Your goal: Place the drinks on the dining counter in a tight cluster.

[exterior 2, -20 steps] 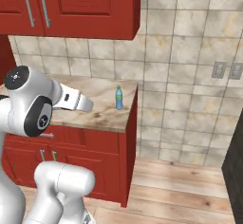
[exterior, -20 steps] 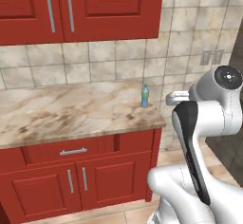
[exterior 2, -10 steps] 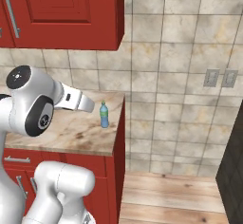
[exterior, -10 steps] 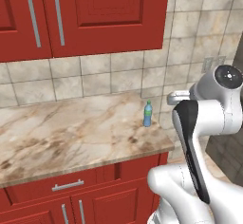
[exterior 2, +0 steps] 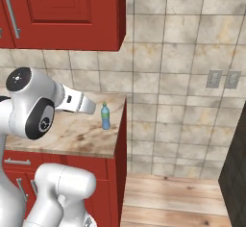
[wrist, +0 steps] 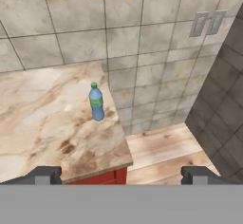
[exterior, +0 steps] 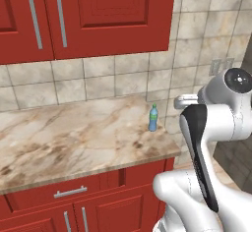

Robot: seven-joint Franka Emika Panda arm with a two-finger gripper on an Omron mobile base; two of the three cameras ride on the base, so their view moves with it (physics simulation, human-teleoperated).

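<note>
Base has driven closer; bottle (wrist: 96, 101) stands ahead of the empty, wide-open gripper (wrist: 121, 174). Fetch step: next, reach forward to it.

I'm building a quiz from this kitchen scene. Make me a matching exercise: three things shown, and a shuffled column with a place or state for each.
Things:
1. water bottle
2. gripper
3. wall outlets

Descriptions:
A. on the tiled wall
B. upright near the counter's end
C. open, holding nothing

Pairs: 1-B, 2-C, 3-A
</note>
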